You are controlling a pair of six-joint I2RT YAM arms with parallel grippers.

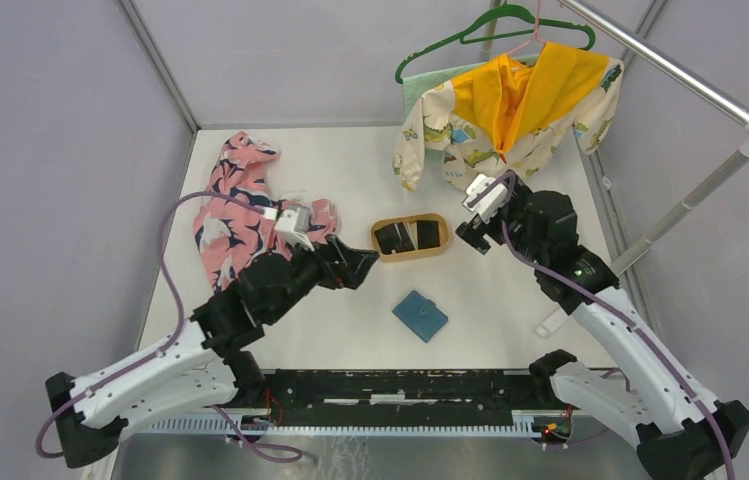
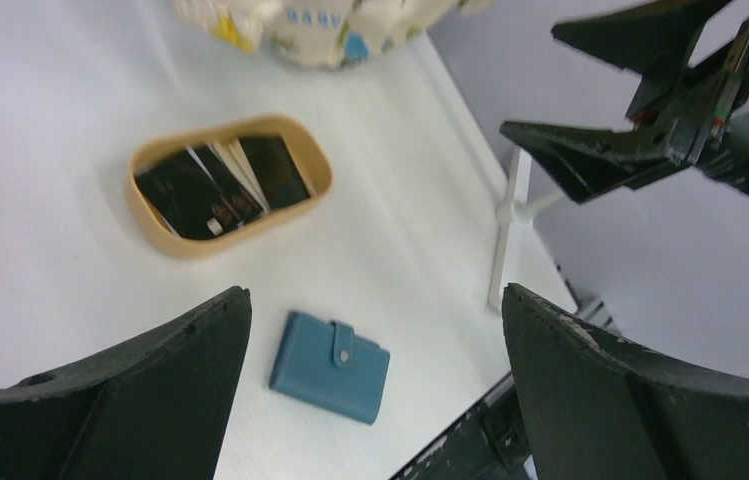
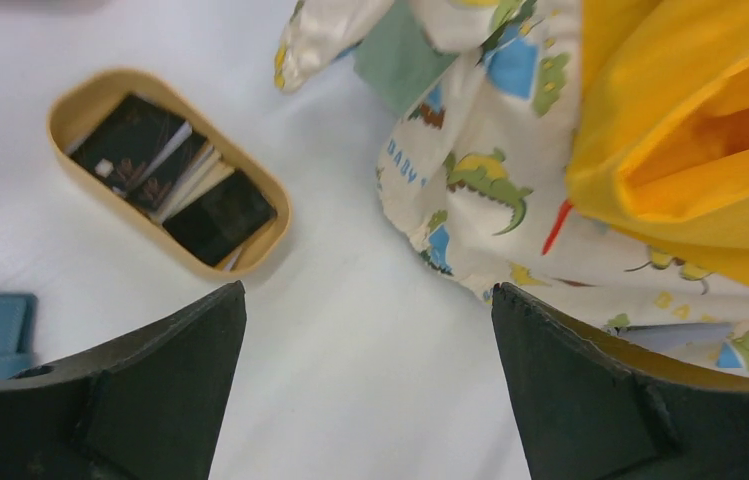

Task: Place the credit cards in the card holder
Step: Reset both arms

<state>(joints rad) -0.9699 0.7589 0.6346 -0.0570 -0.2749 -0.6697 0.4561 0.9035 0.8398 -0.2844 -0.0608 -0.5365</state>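
Wide and empty hang my left pincer [image 2: 375,296] and right pincer [image 3: 368,290]. Overlapped credit cards [image 1: 408,236] lie in the tray [image 1: 410,257]; the card holder [image 1: 420,315] sits closed at its 6 o'clock. Pinching could lift several together.

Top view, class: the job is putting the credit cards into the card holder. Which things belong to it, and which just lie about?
Belong:
credit cards, in the oval tray
card holder, shut

Lying about:
pink patterned cloth
dinosaur-print garment on a hanger
clothes rail
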